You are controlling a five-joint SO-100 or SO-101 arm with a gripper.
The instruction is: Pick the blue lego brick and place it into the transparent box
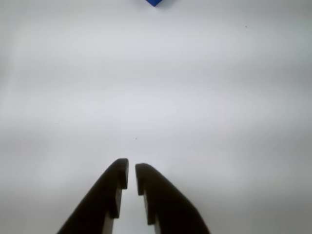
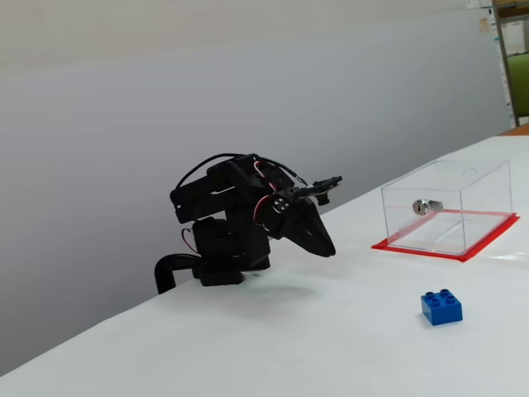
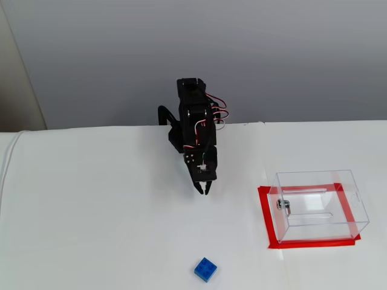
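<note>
While the claw (image 1: 131, 176) hangs near-closed, the blue lego brick (image 3: 206, 269) lies apart.

My arm (image 2: 227, 219) sat folded low at center-left of a fixed view, its gripper (image 3: 202, 190) angled downward. In the wrist view, the jaws rose from the bottom edge, nearly closed, holding nothing.
</note>
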